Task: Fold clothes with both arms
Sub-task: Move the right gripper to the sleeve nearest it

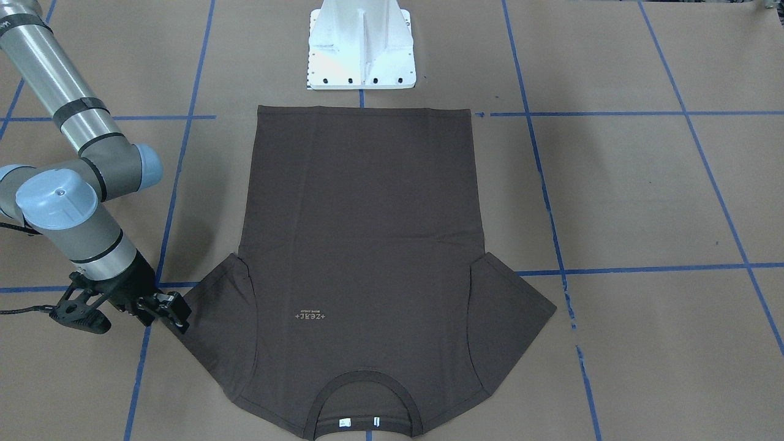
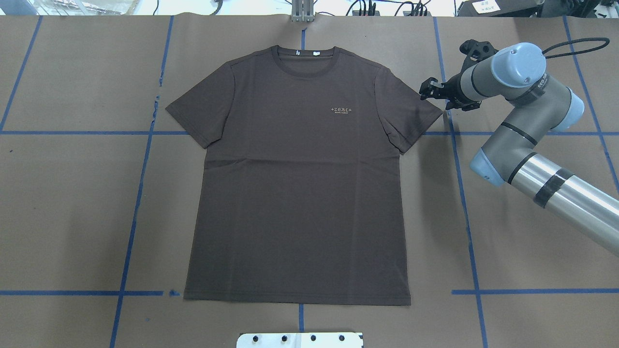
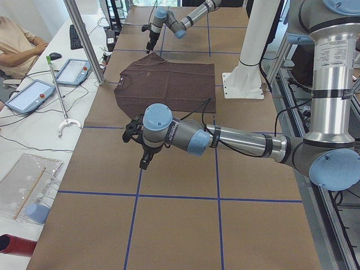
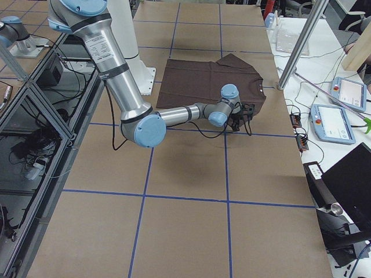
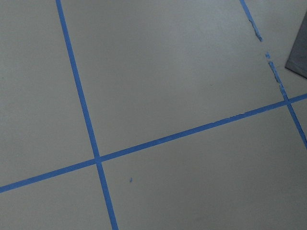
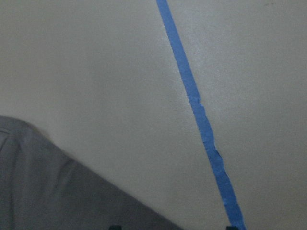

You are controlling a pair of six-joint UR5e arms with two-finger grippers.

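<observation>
While elbow-bent — right gripper [image 2: 428,90] beside T-shirt [image 2: 300,193]

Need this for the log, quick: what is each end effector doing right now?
Left end effector: open or closed cannot be told, only a side view shows it; holding nothing, above the table.
Right end effector: open, holding nothing, at the sleeve edge of the T-shirt.

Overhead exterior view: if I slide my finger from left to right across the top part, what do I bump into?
Blue tape line → brown T-shirt → right hand → right arm.
</observation>
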